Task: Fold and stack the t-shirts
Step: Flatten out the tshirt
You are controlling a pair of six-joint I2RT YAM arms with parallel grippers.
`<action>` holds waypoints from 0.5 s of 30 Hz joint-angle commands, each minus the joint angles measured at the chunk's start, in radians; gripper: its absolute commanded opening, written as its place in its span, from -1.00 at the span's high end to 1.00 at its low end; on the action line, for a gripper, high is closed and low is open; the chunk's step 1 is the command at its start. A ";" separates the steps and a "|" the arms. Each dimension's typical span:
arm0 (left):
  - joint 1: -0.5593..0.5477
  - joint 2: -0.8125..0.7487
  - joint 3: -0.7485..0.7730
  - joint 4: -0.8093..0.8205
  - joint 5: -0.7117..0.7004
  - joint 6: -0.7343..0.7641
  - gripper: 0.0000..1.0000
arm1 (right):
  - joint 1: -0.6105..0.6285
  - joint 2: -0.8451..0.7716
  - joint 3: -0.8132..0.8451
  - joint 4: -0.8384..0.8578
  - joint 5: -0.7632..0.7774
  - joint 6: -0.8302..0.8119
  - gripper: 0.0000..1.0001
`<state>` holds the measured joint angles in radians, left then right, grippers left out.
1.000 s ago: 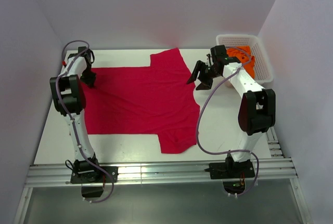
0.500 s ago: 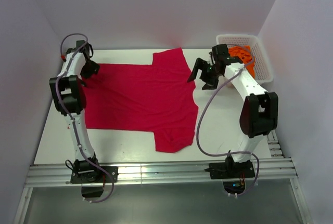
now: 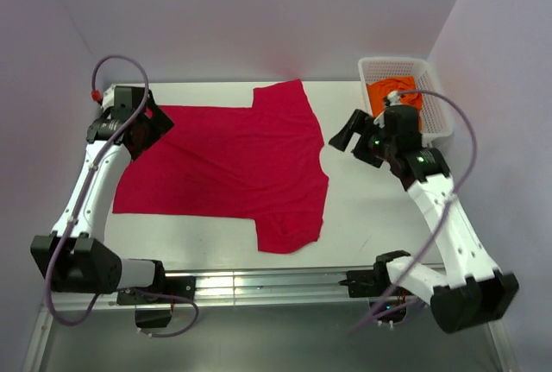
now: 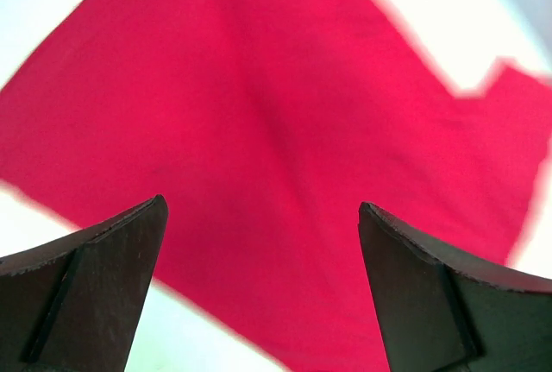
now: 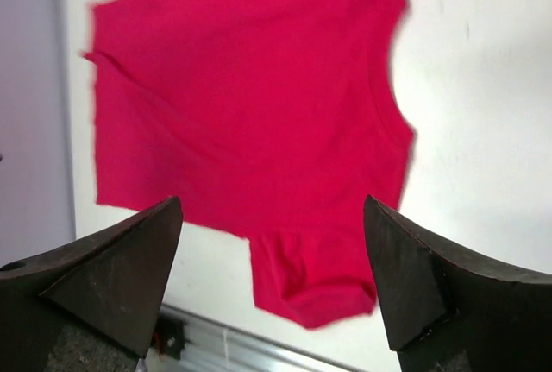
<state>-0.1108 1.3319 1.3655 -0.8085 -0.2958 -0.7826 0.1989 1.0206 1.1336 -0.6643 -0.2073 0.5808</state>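
Two shirts: red t-shirt (image 3: 233, 165) spread flat at table (image 3: 371, 208) centre; orange t-shirt (image 3: 392, 96) bunched in basket (image 3: 435, 96), 2 o'clock.
Left gripper (image 3: 145, 126): released, empty, over red corner, 10 o'clock.
Right gripper (image 3: 355, 141): released, empty, 3 o'clock.

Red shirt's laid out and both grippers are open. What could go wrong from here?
The red t-shirt has a rumpled near sleeve; folding over it may trap a lump. The orange t-shirt sits bunched in the basket, so the right gripper might snag the mesh wall or lift the basket with it.
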 commanded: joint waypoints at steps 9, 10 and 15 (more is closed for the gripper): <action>0.117 -0.147 -0.425 -0.262 -0.056 -0.201 -0.90 | 0.088 0.069 -0.219 -0.116 -0.056 -0.045 -0.90; 0.156 -0.155 -0.449 -0.245 -0.024 -0.172 -0.90 | 0.086 0.065 -0.247 -0.116 -0.104 -0.036 -0.89; 0.281 -0.135 -0.459 -0.206 0.015 -0.149 -0.87 | 0.094 0.091 -0.427 -0.115 -0.210 -0.028 -0.88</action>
<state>0.1314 1.2018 0.9089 -1.0580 -0.3180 -0.9276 0.2859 1.0950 0.7887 -0.7513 -0.3370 0.5598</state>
